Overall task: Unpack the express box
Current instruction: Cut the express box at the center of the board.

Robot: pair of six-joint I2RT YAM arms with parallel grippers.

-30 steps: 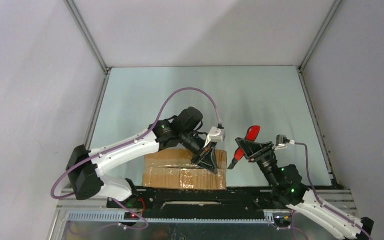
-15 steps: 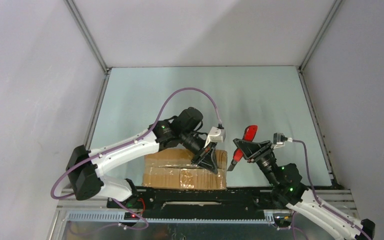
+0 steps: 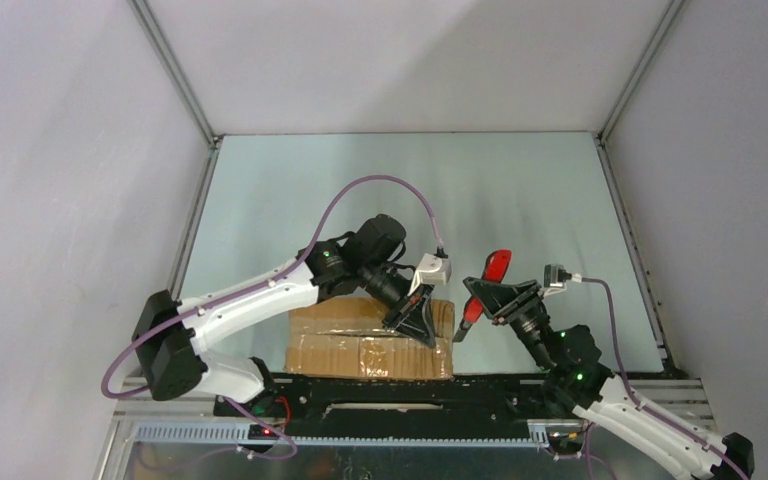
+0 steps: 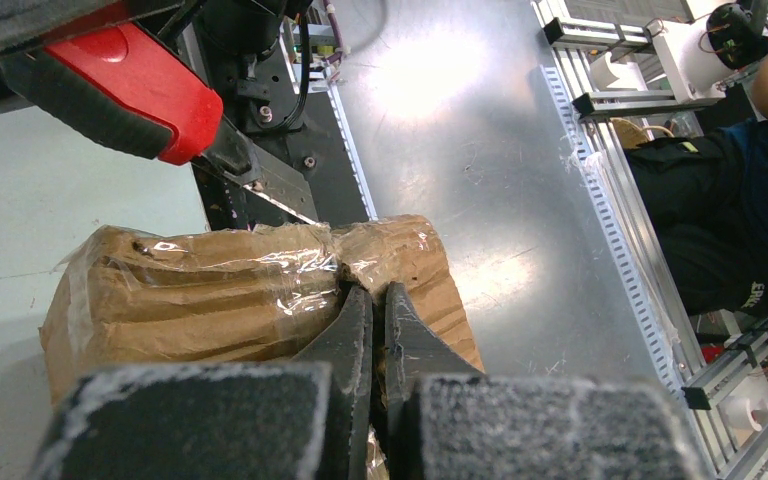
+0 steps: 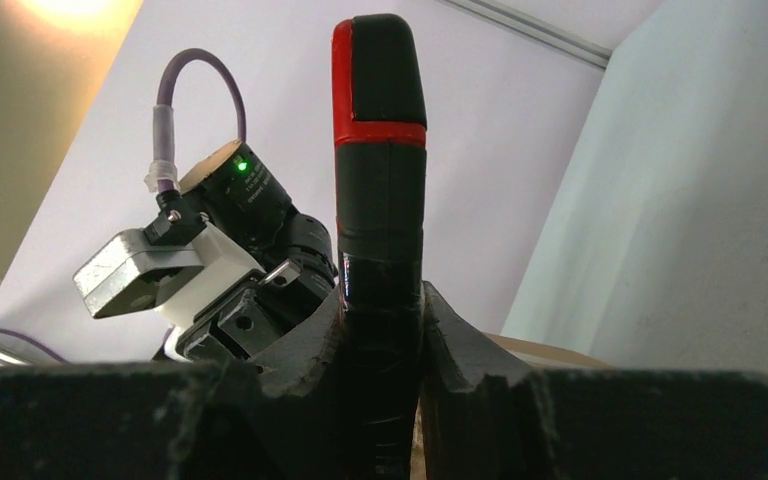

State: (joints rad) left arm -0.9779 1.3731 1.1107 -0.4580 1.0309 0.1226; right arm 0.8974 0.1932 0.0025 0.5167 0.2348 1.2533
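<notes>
Tape-sealed express box (image 3: 355,352) on table (image 3: 380,190)

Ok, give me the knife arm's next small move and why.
Probably ease the utility knife in the right gripper into the taped seam: its blade tip sits at the end of the express box, and the shut left gripper steadies it.

White walls (image 3: 400,60) with aluminium corner rails (image 3: 172,70) enclosed a pale green worktop (image 3: 400,190), evenly lit.
</notes>
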